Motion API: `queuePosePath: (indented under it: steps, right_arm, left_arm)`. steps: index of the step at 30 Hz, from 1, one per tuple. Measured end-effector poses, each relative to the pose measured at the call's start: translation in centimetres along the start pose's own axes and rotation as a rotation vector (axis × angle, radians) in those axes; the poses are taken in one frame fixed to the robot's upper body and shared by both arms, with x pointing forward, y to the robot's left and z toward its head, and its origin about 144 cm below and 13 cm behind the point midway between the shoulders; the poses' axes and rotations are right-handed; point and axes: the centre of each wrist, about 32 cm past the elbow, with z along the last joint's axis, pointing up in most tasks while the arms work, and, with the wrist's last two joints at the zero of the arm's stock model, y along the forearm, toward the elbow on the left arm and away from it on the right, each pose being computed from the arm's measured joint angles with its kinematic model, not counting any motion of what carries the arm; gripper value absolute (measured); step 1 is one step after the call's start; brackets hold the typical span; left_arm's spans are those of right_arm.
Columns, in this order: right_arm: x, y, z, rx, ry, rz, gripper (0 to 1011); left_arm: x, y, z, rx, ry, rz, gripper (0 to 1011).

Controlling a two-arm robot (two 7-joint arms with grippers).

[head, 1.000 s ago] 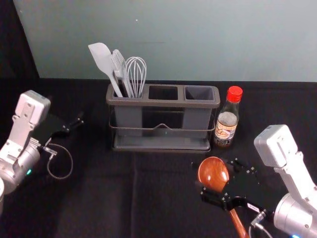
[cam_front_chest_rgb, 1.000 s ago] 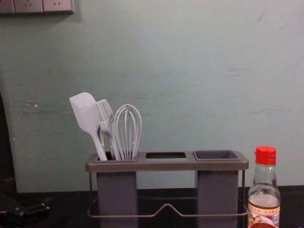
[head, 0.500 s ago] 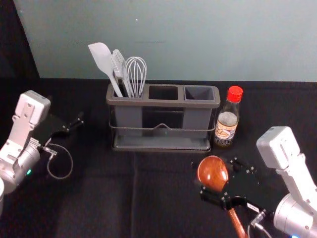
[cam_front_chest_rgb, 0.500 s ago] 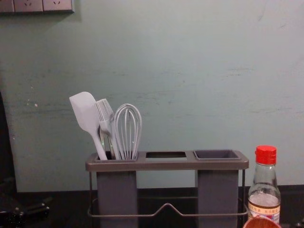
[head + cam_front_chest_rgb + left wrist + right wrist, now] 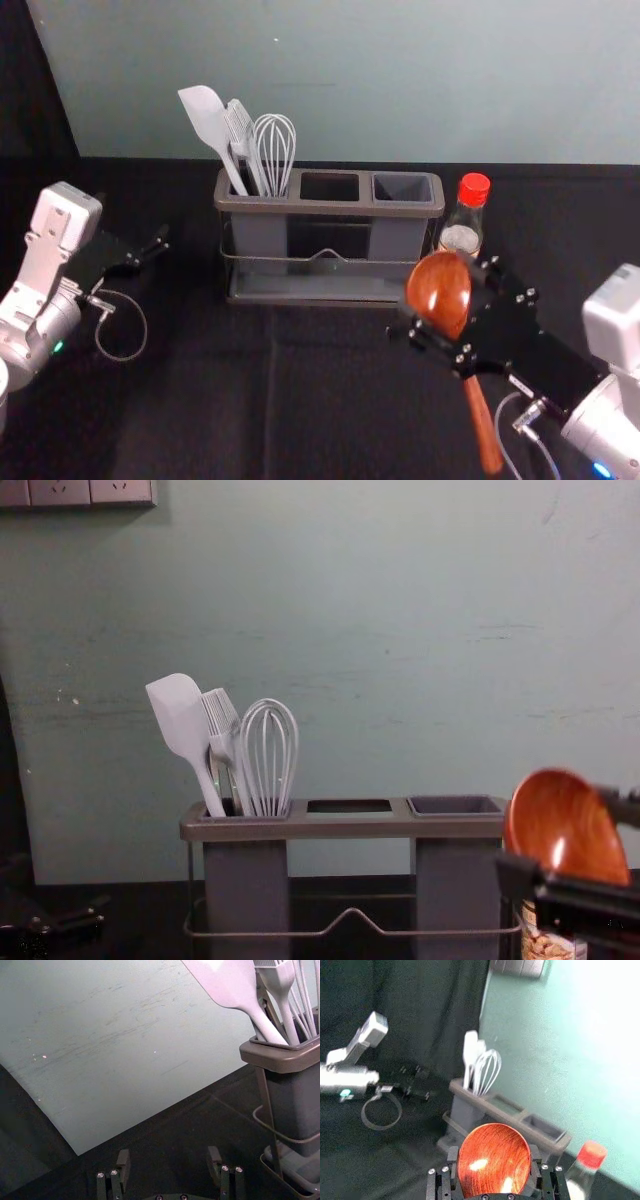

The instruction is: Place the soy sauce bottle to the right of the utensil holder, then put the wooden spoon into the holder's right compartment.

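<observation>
As right end effector (image 5: 441, 297) grips near bottle (image 5: 461, 237), wooden spoon (image 5: 437, 285) — glossy, reddish-brown

White arms (image 5: 48, 235) — grey cables (image 5: 380, 1127)

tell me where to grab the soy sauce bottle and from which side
Likely the slim neck, just under the red cap, from the robot's right: the bottle stands upright, the holder crowds its left, and the spoon in the right gripper covers its front.

Red-brown wood-grained spoon (image 5: 438, 290), red bottle cap (image 5: 474, 188), grey-brown holder (image 5: 330, 207), pale green wall (image 5: 400, 80)
</observation>
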Motion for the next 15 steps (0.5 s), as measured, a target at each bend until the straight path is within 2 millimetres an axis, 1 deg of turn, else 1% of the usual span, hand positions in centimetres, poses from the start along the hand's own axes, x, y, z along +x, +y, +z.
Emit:
queuePosePath:
  steps: [9,15]
  right_arm:
    - [-0.7,0.1,-1.7,0.169,-0.063,-0.109,838]
    - [-0.9,0.1,-1.9,0.184,-0.067,-0.136,838]
  left_arm:
    - [0.0,0.0,0.0,0.000,0.000,0.000,1005]
    - [0.0,0.0,0.0,0.000,0.000,0.000,1005]
